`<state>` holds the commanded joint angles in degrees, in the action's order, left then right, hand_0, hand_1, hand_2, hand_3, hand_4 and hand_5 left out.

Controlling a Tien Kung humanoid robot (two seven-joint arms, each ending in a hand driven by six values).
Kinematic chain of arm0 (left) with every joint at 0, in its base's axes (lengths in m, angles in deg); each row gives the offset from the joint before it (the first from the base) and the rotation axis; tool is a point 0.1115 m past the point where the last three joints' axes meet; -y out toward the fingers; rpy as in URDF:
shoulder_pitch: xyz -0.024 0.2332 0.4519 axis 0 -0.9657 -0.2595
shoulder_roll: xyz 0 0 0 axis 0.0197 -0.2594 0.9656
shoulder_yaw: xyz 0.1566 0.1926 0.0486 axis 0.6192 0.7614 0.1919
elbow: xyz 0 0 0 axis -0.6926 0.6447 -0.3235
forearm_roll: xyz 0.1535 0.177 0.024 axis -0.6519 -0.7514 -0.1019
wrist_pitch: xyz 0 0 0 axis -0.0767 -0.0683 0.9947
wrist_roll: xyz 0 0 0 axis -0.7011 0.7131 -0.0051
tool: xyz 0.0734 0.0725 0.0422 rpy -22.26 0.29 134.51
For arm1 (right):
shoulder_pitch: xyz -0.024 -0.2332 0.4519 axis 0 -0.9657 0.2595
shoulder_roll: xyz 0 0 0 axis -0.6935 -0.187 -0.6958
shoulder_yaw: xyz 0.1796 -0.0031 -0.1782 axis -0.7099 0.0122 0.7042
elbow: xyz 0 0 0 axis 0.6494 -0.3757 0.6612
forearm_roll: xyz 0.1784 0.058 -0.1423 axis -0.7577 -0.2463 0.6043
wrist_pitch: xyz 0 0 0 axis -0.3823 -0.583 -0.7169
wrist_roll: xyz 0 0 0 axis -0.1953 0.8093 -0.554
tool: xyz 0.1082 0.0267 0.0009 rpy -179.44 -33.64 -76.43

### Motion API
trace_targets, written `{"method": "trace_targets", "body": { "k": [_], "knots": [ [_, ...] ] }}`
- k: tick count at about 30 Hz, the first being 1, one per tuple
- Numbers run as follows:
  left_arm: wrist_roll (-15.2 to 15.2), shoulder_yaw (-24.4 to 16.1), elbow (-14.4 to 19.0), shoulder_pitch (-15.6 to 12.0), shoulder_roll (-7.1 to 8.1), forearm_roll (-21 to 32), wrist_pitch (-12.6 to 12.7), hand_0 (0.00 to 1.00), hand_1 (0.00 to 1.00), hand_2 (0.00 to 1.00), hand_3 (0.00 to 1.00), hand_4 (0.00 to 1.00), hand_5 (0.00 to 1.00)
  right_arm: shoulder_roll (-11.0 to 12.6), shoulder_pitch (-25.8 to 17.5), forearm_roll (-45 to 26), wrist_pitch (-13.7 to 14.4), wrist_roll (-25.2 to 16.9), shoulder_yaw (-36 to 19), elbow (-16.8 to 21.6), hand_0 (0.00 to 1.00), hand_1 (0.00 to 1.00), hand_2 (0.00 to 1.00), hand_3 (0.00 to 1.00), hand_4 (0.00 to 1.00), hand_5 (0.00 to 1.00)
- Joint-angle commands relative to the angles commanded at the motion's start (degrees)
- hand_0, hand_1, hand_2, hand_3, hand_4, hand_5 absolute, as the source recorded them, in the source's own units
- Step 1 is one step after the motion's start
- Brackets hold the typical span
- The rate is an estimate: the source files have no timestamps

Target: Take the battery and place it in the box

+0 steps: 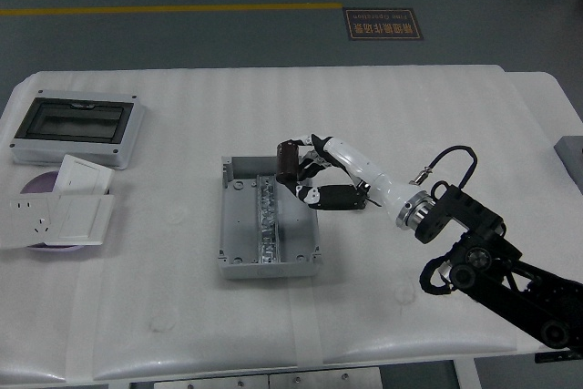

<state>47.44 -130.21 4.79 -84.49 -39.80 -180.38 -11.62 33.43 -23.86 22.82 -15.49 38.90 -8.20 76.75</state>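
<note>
The small dark cylindrical battery point(288, 160) stands nearly upright in the fingertips point(305, 167) of the right hand point(321, 178), at their left tip, held over the far right part of the open grey plastic box point(239, 221).

Well to the left of the fingers, at the table's far left, lies a grey enclosure with a dark transparent window lid point(76, 127). Just in front of it a white square switch plate point(80, 175) leans over a purple disc point(38, 184), with a white wall socket plate point(29, 219) and another white plate point(80, 218) beside it.

Closer in, the grey box sits open with a metal rail point(267, 220) running front to back along its floor; the rail lies below and slightly left of the fingertips. The box's right wall passes beneath the curled fingers.

The white-and-black fingers are closed narrowly around the battery, the upper ones arched over it and the black thumb point(330, 197) stretched below, nearer the table edge. To the right of the fingers, the white forearm shell runs into a silver wrist ring point(407, 211), then the black arm point(492, 266) with a looping cable point(453, 158), which leaves at the lower right corner. All rests on the white padded table point(419, 97).
</note>
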Motion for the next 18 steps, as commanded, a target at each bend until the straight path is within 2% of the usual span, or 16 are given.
{"method": "trace_targets", "body": {
  "k": [1, 2, 7, 8, 13, 14, 18],
  "knots": [
    [0.0, 0.0, 0.0, 0.0, 0.0, 0.0, 0.0, 0.655, 0.641, 0.548, 0.606, 0.536, 0.07, -0.1, 0.2, 1.4, -0.4, 0.5, 0.4, -0.3, 0.685, 0.644, 0.652, 0.66, 0.637, 0.248],
    [0.0, -0.1, 0.0, 0.0, 0.0, -0.1, 0.0, 0.655, 0.641, 0.548, 0.606, 0.536, 0.07, -0.2, 0.4, 2.8, -0.9, 1.1, 0.7, -0.5, 0.748, 0.69, 0.708, 0.818, 0.666, 0.262],
    [0.0, -0.1, 0.0, 0.0, -0.05, -0.1, -0.1, 0.655, 0.641, 0.548, 0.606, 0.536, 0.07, -0.6, 1.2, 9.3, -3.1, 3.7, 2.1, -1.5, 0.748, 0.69, 0.708, 0.818, 0.666, 0.262],
    [0.0, 0.0, 0.0, 0.1, -0.06, -0.1, -0.1, 0.655, 0.639, 0.545, 0.604, 0.529, 0.073, -0.7, 1.3, 10.6, -3.4, 4.2, 2.3, -1.6, 0.817, 0.717, 0.735, 0.884, 0.737, 0.311],
    [0.1, 0.0, 0.0, 0.1, -0.08, 0.0, -0.2, 0.655, 0.639, 0.545, 0.604, 0.529, 0.073, -0.9, 1.8, 15.1, -3.9, 5.4, 2.8, -1.5, 0.817, 0.717, 0.735, 0.884, 0.737, 0.311],
    [0.0, 0.0, 0.0, 0.1, -0.07, 0.0, -0.2, 0.654, 0.636, 0.542, 0.602, 0.521, 0.07, -0.9, 1.9, 15.6, -4.0, 5.6, 2.9, -1.6, 0.906, 0.775, 0.788, 0.953, 0.811, 0.37],
    [0.0, 0.0, 0.0, 0.1, -0.07, 0.1, -0.2, 0.654, 0.636, 0.542, 0.602, 0.521, 0.07, -0.9, 2.1, 16.5, -4.2, 5.9, 3.0, -1.6, 0.906, 0.775, 0.788, 0.953, 0.811, 0.37]
  ]
}}
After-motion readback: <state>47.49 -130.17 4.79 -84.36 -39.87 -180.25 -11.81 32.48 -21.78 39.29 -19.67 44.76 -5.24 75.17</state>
